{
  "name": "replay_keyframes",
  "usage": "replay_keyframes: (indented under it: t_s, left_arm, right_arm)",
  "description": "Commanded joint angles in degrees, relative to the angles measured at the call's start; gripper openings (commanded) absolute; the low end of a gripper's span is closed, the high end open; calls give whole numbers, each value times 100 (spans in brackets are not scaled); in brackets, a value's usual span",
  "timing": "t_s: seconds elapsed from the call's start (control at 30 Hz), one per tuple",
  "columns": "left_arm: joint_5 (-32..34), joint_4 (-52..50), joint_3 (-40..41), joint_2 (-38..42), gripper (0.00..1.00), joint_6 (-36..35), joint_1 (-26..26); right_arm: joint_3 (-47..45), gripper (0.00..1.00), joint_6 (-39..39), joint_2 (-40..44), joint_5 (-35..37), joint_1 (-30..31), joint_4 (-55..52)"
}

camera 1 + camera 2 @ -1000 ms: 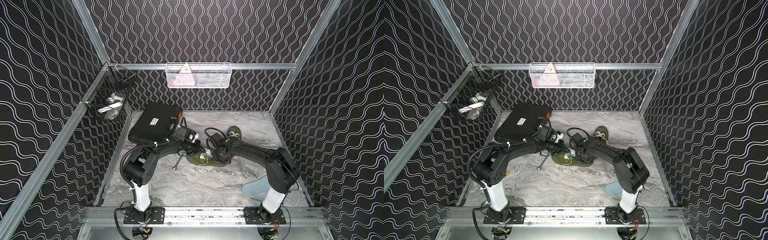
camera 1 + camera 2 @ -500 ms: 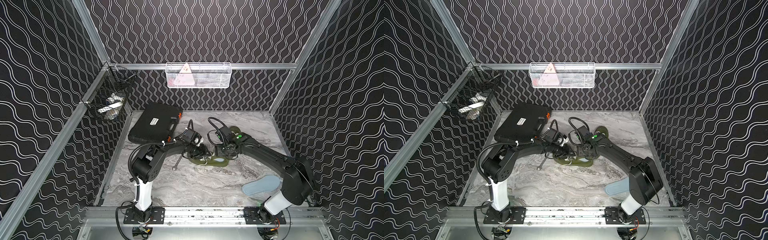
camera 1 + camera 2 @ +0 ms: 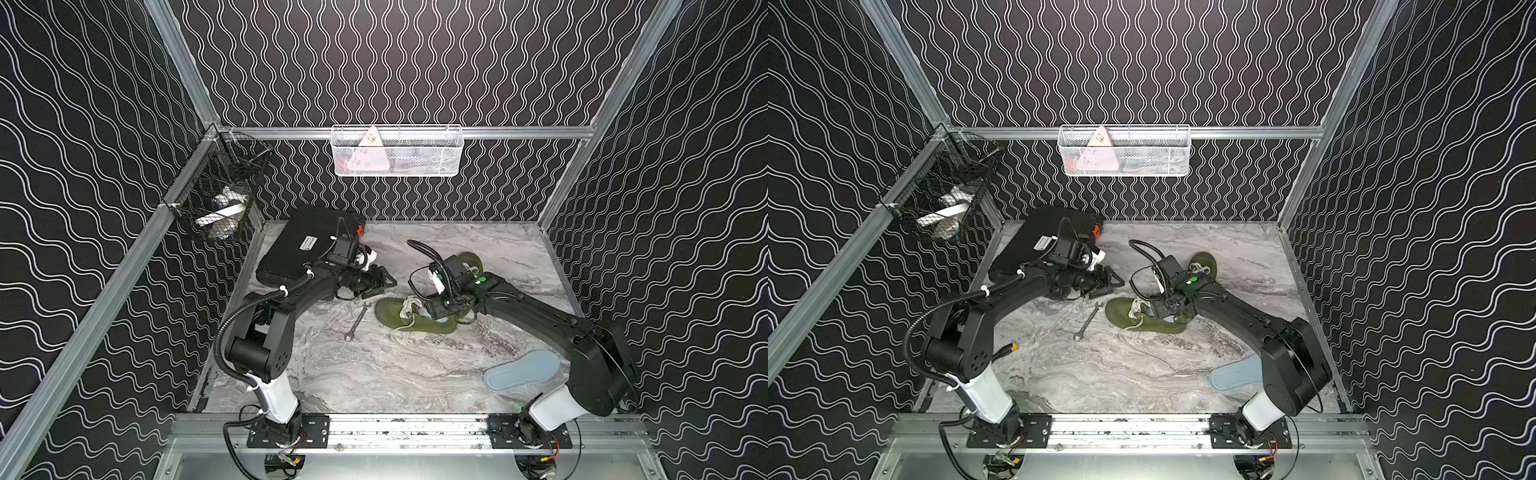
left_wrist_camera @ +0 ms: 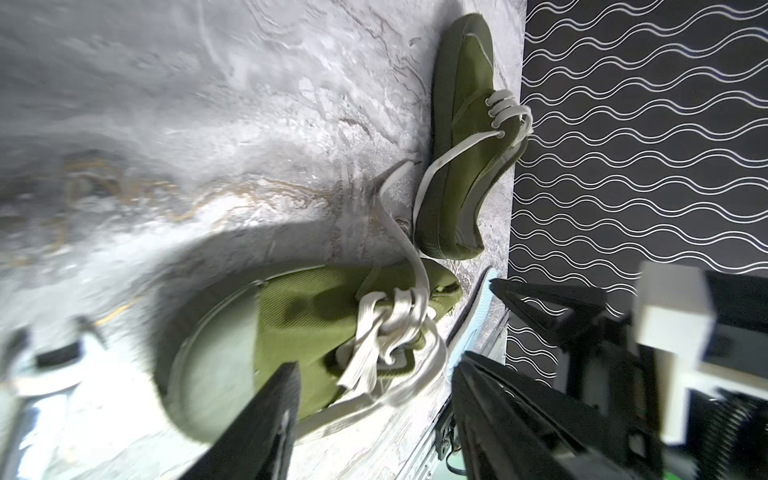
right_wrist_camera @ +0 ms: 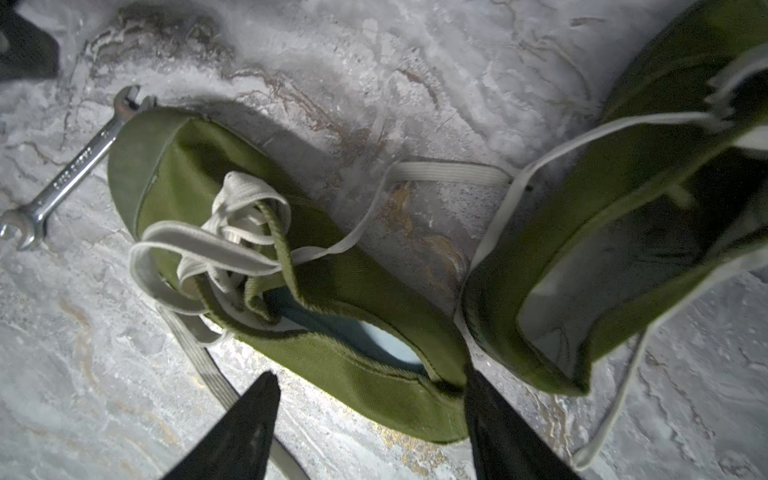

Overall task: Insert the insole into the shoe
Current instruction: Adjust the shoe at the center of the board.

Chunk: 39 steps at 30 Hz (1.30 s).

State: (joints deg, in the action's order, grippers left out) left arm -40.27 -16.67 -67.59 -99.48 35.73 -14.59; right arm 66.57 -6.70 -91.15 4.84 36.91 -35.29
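Observation:
An olive shoe [image 3: 401,318] with loose pale laces lies on the marble table in both top views. A light blue insole [image 5: 374,338] shows inside its heel opening. My right gripper [image 5: 368,376] hovers open just over the shoe's heel [image 3: 440,328], its jaws astride the heel rim without holding it. My left gripper [image 3: 386,286] stands open beside the toe, a little back from it; in the left wrist view the shoe [image 4: 299,316] lies beyond the empty left gripper [image 4: 376,365]. A second light blue insole [image 3: 521,370] lies loose at the front right.
A second olive shoe [image 3: 471,259] sits behind the right arm, its lace trailing toward the first. A steel wrench [image 3: 357,322] lies left of the toe. A black case [image 3: 299,245] is at the back left. Wire baskets [image 3: 397,151] hang on the walls.
Both grippers have opened from shut and let go of the shoe. The left gripper has drawn back from the toe; the right arm has stretched out over the heel.

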Motion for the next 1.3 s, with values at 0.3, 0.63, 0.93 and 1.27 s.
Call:
replay_keyframes:
  t_s: [0.3,0.63,0.93,1.27]
  left_arm:
    - [-255,-361,384,310,64,-460,586]
    - [-277,-453,578,499,64,-580,920]
    - [-252,-325,711,570,64,-532,1011]
    - [-173,-240,845,718,64,-480,1011]
  right_arm:
    - [330,72,973,-1245,-197,0,576]
    - [1313,0,-17,-1883,-404,-4,-230]
    - [712,0,-3031,-1326,-92,1,376]
    - [1591,0,-4454,-2296,315,-12,831]
